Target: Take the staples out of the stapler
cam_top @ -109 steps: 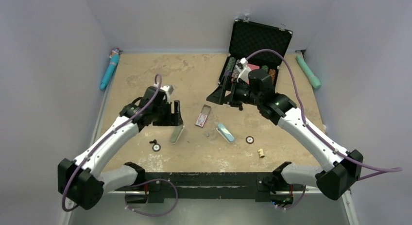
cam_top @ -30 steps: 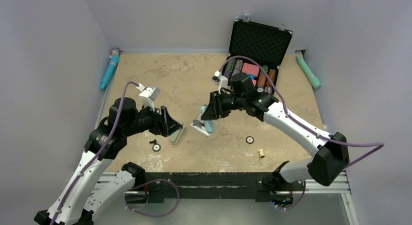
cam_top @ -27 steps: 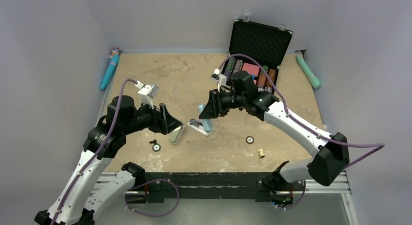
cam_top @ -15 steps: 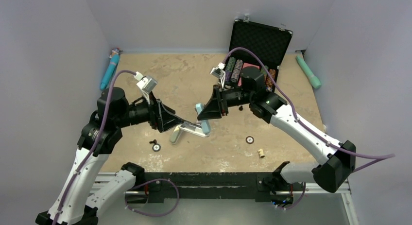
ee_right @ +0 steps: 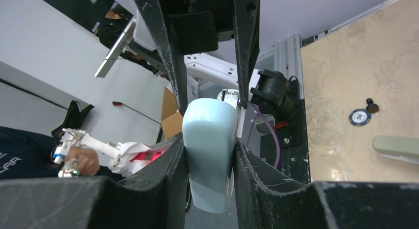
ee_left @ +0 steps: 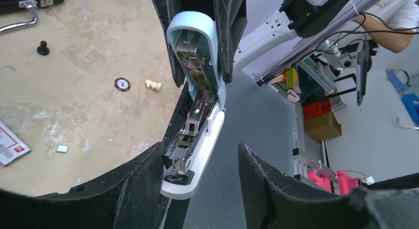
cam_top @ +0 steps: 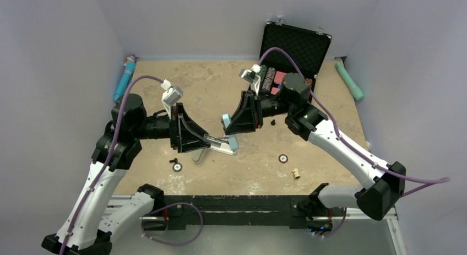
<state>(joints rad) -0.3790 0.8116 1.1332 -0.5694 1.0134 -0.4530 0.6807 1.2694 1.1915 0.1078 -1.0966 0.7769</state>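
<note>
The pale-blue stapler (cam_top: 229, 132) hangs above the table's middle, hinged open. My right gripper (ee_right: 209, 149) is shut on its blue cover (ee_right: 209, 160). Its white base and metal magazine (ee_left: 193, 152) swing out toward my left gripper (ee_left: 202, 177). That gripper is open around the base's tip: the base lies against one finger (ee_left: 141, 187), and the other finger (ee_left: 276, 189) stands well apart. A tiny pale bit lies on the table next to a red-and-white box (ee_left: 11, 149).
A grey-green stapler lies under the left gripper. Round chips (cam_top: 283, 158) (cam_top: 177, 167), a black screw (cam_top: 173, 160) and a small beige piece (cam_top: 296, 173) are scattered near the front. An open black case (cam_top: 296, 48) stands at the back right. Teal tubes (cam_top: 124, 77) (cam_top: 350, 81) lie along the side walls.
My left gripper has moved right, away from the grey-green stapler, and come around the pale-blue stapler's white base, its jaws narrowing. The right arm has lifted the stapler and swung it slightly left.
</note>
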